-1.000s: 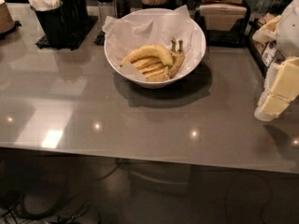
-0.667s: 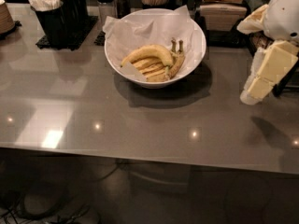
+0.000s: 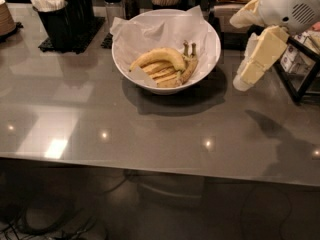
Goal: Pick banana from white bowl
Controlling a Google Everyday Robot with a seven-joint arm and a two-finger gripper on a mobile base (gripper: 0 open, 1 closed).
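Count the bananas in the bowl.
4 visible, all in the bowl: a thick banana on top, two slim ones beneath it, a browner one at the right. More may be hidden underneath. The claw hangs right of the bowl.

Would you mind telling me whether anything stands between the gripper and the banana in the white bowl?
The gripper is right of the white bowl. Only the bowl's right wall and its paper lining lie between it and the banana; the bowl's top is open.
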